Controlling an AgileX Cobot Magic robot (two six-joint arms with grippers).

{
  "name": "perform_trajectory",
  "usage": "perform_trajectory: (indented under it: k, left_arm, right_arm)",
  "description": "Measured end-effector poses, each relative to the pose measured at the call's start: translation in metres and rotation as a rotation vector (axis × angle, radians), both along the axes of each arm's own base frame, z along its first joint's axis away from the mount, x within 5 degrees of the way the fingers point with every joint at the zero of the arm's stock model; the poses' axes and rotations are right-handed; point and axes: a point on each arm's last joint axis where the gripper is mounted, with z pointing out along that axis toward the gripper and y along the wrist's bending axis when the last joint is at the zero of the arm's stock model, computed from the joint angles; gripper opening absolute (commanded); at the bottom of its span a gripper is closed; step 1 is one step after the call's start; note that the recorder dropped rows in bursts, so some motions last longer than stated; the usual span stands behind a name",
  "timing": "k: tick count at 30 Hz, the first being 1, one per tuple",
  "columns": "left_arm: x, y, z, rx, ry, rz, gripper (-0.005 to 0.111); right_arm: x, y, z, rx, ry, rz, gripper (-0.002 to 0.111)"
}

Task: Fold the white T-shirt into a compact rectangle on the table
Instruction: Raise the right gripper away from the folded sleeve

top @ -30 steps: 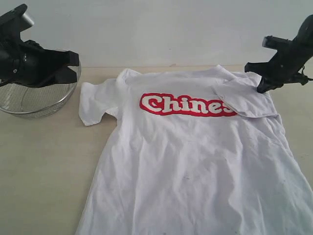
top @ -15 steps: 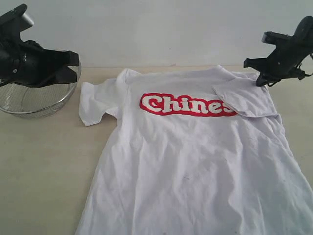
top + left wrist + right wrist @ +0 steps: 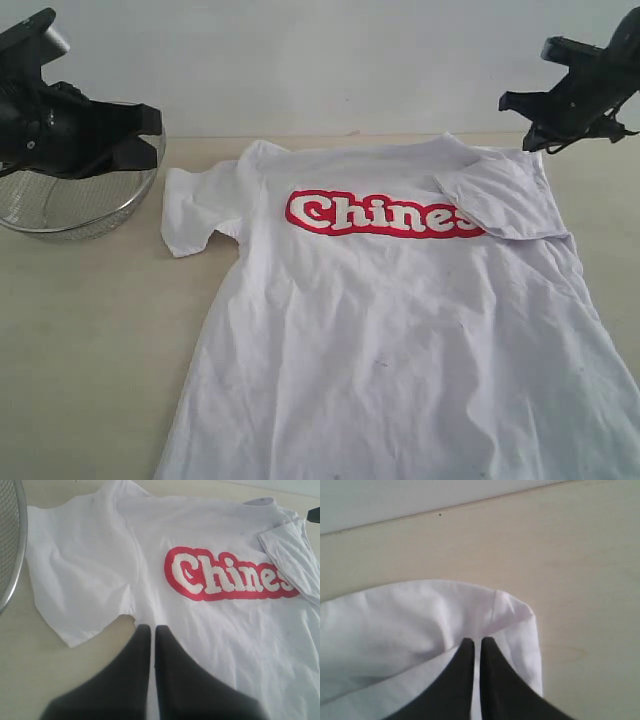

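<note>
– Exterior view: where does the white T-shirt (image 3: 400,330) lie?
– Spread flat on the table (image 3: 90,330), chest up, red lettered band showing; one sleeve (image 3: 505,205) is folded in over the chest, just below the right gripper (image 3: 530,138), which hangs above the shirt's shoulder, clear of the cloth.
– Its jaws?
– Pressed together, grasping nothing; the right wrist view shows the tips meeting over the folded sleeve's edge.
– And the left gripper (image 3: 152,628)?
– Clenched too, and empty; it hovers above the wire-mesh bowl (image 3: 80,205); the other sleeve (image 3: 200,210) lies out flat ahead of its tips, beside the bowl but apart from it.
</note>
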Motion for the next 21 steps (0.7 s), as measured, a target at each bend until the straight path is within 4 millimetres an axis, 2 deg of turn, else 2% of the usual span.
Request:
perform_trajectory:
  k: [4, 9, 12, 13, 14, 15, 16, 17, 20, 21]
  left_arm:
    - [0.000, 0.000, 0.000, 0.000, 0.000, 0.000, 0.004]
    - [0.000, 0.000, 0.000, 0.000, 0.000, 0.000, 0.004]
    - [0.000, 0.000, 0.000, 0.000, 0.000, 0.000, 0.004]
    - [0.000, 0.000, 0.000, 0.000, 0.000, 0.000, 0.004]
    - [0.000, 0.000, 0.000, 0.000, 0.000, 0.000, 0.004]
    - [0.000, 0.000, 0.000, 0.000, 0.000, 0.000, 0.004]
    - [0.000, 0.000, 0.000, 0.000, 0.000, 0.000, 0.004]
    - [0.000, 0.000, 0.000, 0.000, 0.000, 0.000, 0.004]
    - [0.000, 0.000, 0.000, 0.000, 0.000, 0.000, 0.004]
    - [0.000, 0.000, 0.000, 0.000, 0.000, 0.000, 0.004]
  right_arm:
    - [-0.004, 0.003, 0.029, 0.015, -0.029, 0.017, 0.000]
    - [-0.023, 0.010, 0.096, -0.014, -0.055, 0.075, 0.000]
    - [-0.039, 0.014, 0.126, -0.019, -0.031, 0.104, 0.000]
    - [-0.050, 0.019, 0.147, -0.021, -0.032, 0.120, 0.000]
    - [-0.055, 0.023, 0.156, -0.024, -0.038, 0.129, 0.000]
    - [-0.066, 0.037, 0.172, -0.024, -0.042, 0.159, 0.000]
    - [-0.072, 0.045, 0.179, -0.024, -0.042, 0.178, 0.000]
    - [-0.079, 0.061, 0.186, -0.023, -0.039, 0.217, 0.000]
    - [-0.095, 0.091, 0.185, -0.007, 0.002, 0.306, 0.000]
    - [-0.104, 0.103, 0.179, 0.012, 0.033, 0.350, 0.000]
